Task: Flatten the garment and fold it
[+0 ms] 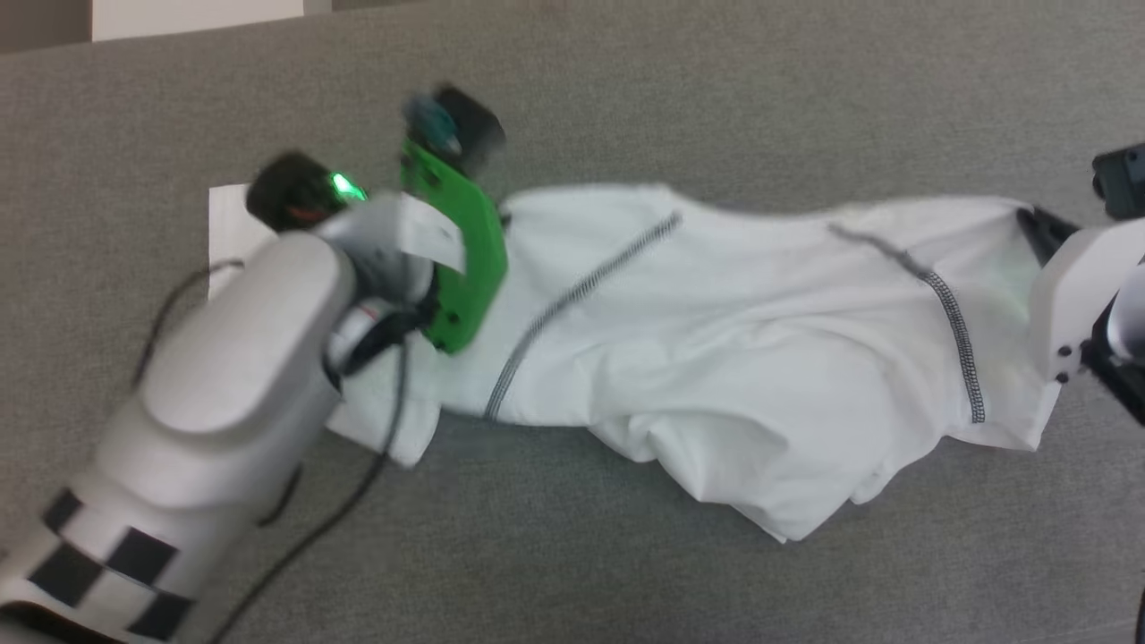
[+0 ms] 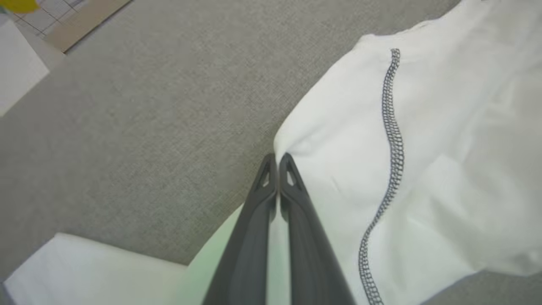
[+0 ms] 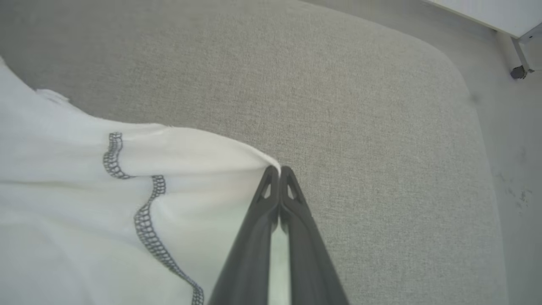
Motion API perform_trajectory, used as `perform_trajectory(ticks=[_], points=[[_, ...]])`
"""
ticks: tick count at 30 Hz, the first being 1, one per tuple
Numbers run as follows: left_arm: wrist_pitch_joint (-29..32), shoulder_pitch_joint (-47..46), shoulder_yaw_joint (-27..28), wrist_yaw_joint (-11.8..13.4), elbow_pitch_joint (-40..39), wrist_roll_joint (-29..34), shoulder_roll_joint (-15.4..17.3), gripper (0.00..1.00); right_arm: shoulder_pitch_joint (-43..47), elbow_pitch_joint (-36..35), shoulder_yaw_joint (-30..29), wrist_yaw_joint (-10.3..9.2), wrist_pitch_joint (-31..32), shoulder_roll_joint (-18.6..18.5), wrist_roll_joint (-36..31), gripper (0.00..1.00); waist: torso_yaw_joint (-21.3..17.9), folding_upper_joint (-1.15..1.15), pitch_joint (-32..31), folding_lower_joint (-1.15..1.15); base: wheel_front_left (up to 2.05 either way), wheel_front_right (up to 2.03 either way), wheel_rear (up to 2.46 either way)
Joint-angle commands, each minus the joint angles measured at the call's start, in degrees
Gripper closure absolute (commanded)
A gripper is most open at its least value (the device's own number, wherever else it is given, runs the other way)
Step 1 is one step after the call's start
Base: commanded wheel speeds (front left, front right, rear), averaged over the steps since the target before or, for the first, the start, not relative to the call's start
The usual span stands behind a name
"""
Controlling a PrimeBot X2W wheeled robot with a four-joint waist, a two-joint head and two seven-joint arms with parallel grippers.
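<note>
one rumpled white garment (image 1: 716,340) with two dark zigzag seams (image 1: 572,295) lies stretched across the grey padded surface (image 1: 626,537); the left claw (image 2: 277,161) and right claw (image 3: 279,171) each pinch tight on opposite edges.

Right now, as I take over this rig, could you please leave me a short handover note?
Left gripper: fingers shut on one end of the thin white shirt with dark zigzag seams.
Right gripper: fingers shut on the opposite end.
Shirt lies stretched between them on the grey fabric surface.
Done: both ends gripped, shirt spread lengthwise.
Left: smooth the bunched near edge, then fold.
</note>
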Motion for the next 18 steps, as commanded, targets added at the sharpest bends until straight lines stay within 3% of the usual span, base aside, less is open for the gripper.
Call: perform_trajectory(ticks=[1, 9, 18], points=[[-2.00, -2.48, 0.57, -0.38, -1.26, -1.54, 1.47, 1.00, -1.53, -1.07, 0.39, -0.11, 0.39, -0.78, 0.41, 1.00, 0.11, 0.00, -1.27, 0.00, 0.00, 0.00, 0.00], [-12.83, -8.82, 7.71, 0.56, -2.21, -3.38, 4.68, 1.00, -8.44, -7.57, 2.86, -0.11, 5.15, -6.40, 1.50, 1.00, 0.94, 0.00, -5.25, 0.00, 0.00, 0.00, 0.00], [-18.11, -16.32, 14.61, 7.40, -0.96, -1.69, 4.99, 1.00, -23.81, -10.01, 8.06, -0.11, 10.45, -10.03, 2.91, 1.00, 1.23, 0.00, -4.15, 0.00, 0.00, 0.00, 0.00]])
